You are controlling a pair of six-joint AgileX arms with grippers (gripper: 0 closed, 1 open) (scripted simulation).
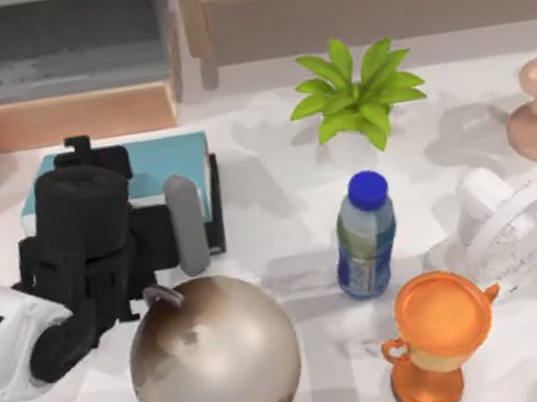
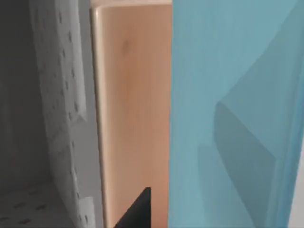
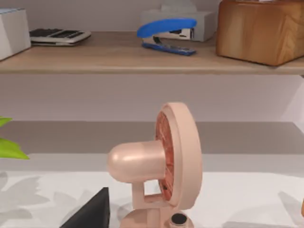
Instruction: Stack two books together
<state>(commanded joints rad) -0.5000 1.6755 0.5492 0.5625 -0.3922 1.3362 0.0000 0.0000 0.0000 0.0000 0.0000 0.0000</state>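
Your left gripper (image 1: 97,201) sits over the blue book (image 1: 157,167) at the table's left, the black book (image 1: 216,231) edging out beneath; whether its fingers grip, you cannot tell; lift crookedly and the blue book may slide off, or clip the globe (image 1: 215,363).

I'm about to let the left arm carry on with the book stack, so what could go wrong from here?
The left gripper sits over the light blue book, which lies on the black book, with its rim showing at the right. A careless pull-away could drag the top book askew. The globe stands right beside the arm, so a wide retreat might bump it. The wooden cabinet is close behind.
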